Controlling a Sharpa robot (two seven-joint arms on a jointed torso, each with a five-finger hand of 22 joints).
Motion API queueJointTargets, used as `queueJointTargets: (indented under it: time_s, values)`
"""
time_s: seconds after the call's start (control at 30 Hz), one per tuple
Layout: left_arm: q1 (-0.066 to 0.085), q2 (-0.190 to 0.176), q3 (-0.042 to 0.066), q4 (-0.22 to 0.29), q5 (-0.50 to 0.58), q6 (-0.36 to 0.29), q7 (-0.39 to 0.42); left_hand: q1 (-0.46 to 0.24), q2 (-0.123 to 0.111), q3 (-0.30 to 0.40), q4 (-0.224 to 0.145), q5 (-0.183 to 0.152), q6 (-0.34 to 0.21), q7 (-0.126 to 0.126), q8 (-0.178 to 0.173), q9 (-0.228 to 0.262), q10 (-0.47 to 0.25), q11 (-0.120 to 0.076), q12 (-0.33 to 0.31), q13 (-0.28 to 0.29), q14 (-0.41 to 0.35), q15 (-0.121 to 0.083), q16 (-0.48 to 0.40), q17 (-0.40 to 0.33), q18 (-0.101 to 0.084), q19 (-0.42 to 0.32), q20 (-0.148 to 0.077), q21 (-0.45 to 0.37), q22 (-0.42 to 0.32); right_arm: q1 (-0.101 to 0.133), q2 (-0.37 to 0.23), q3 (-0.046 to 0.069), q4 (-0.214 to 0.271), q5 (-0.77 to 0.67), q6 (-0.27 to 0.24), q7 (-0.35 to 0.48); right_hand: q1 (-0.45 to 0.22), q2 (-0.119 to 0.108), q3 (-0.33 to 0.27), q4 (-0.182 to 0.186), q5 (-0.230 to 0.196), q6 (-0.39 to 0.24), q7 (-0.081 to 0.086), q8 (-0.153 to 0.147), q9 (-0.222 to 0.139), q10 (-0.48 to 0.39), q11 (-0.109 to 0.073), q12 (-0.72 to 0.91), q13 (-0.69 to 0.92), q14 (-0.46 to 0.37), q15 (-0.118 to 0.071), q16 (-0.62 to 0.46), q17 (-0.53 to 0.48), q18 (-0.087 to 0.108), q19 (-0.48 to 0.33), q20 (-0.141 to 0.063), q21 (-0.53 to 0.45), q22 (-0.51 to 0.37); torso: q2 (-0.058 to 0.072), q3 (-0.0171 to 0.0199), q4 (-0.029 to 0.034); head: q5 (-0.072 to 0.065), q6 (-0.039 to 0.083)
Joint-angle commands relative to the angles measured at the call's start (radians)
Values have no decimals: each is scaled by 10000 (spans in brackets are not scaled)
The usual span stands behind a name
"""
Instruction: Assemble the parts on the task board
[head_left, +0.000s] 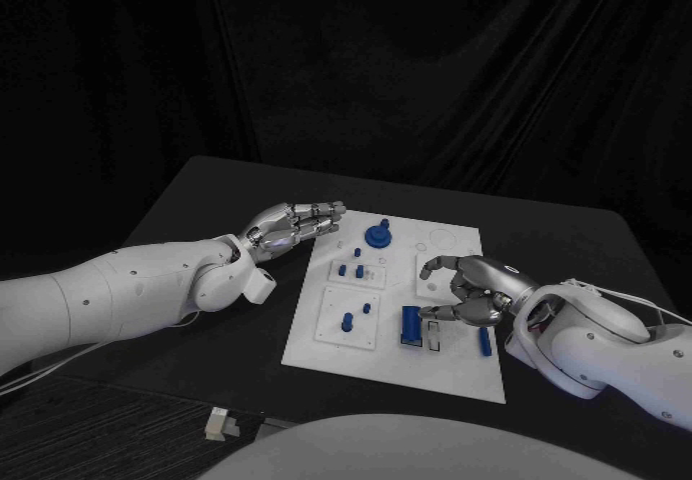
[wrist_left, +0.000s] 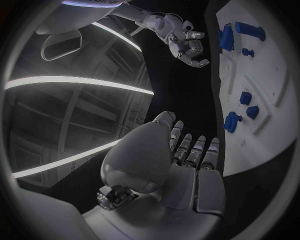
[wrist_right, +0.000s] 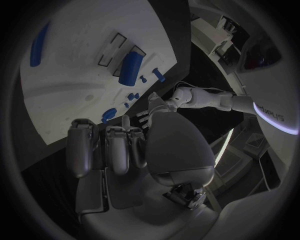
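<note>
Your left hand (head_left: 293, 226) sits at board's 10 o'clock edge, fingers straight together, nothing in them. Task board (head_left: 447, 375) centre table; blue parts on it: knobbed piece (head_left: 376, 235) at 12, small pegs (head_left: 351, 269) mid-left, block (head_left: 411, 322) centre-low, bar (head_left: 485, 342) at 4. Your right hand (head_left: 476, 288) hovers at 3 o'clock, fingers bent, apart, fingertips beside block, holding nothing.

Black table (head_left: 173, 330) under white task board (head_left: 447, 378), small pale object (head_left: 216, 424).
</note>
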Motion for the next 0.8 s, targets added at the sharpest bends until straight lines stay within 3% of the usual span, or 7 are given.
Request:
queueJointTargets:
  time_s: [0.03,0.07,0.3,0.47,0.63,0.67,0.8]
  values:
    - [-15,10,10,26,74,103,397,-6,-50,56,-3,42,22,57,47,16,2,83,39,0,13,61,43,17,-145,60,25,-9,-1,-264,25,4,-32,-2602,-211,146,156,-428,-11,379,-363,-160,3,-69,-505,1067,46,25,2635,911,39,-59,2046,1,289,31,-69,2100,6,-1,-6,-3,0]
    - [-15,10,10,27,74,106,399,-6,-50,56,-3,42,22,57,47,16,2,83,39,0,13,61,43,17,-145,60,25,-9,-1,-342,32,4,-38,-2884,-242,86,193,-581,13,541,-484,-153,2,-24,-646,1067,45,25,2635,909,39,-65,2034,1,291,31,-74,2099,9,-1,-6,-10,0]
    - [-21,16,10,12,74,121,398,-7,-54,78,-11,45,15,59,46,15,1,95,35,-1,10,60,43,16,-143,59,24,-10,-5,-708,93,4,-64,-3868,-289,-289,-42,-1140,-174,604,-780,-280,76,166,-926,1067,98,25,2635,897,75,-95,1974,9,278,53,-126,2086,4,1,-5,-32,0]
    - [-27,32,10,5,74,144,398,-8,-55,89,-15,46,-6,60,43,12,-2,99,30,-2,7,60,42,16,-143,55,24,-12,-12,-883,194,5,-118,-4146,-249,-448,-125,-1298,-279,612,-867,-355,104,305,-989,1067,123,25,2635,889,97,-112,1939,25,248,70,-198,2064,0,1,1,-31,0]
    - [-32,33,10,5,74,160,389,-8,-55,89,-15,46,-6,60,43,12,-2,99,30,-2,7,60,42,16,-143,55,24,-12,-12,-968,294,5,-169,-4248,-253,-558,-94,-1174,-200,602,-834,-364,124,525,-995,1067,146,25,2635,881,113,-130,1902,37,227,89,-253,2047,2,0,0,-40,0]
    - [-33,31,10,4,74,162,387,-8,-56,98,-18,46,-9,61,42,12,-2,103,32,-2,4,59,40,15,-143,54,24,-12,-14,-979,319,5,-184,-4260,-266,-586,12,-970,-39,577,-542,-372,138,756,-996,1067,151,25,2635,880,135,-134,1897,44,218,101,-283,2039,1,-1,1,-42,0]
    - [-35,22,10,7,74,171,381,-9,-57,115,-24,47,-14,63,40,11,-1,111,36,-1,-3,58,37,13,-143,51,24,-14,-20,-1004,405,5,-242,-4284,-270,-711,161,-668,150,544,100,-471,143,1239,-1016,1067,166,25,2635,873,138,-153,1859,57,200,118,-347,2023,-1,0,-1,-30,0]
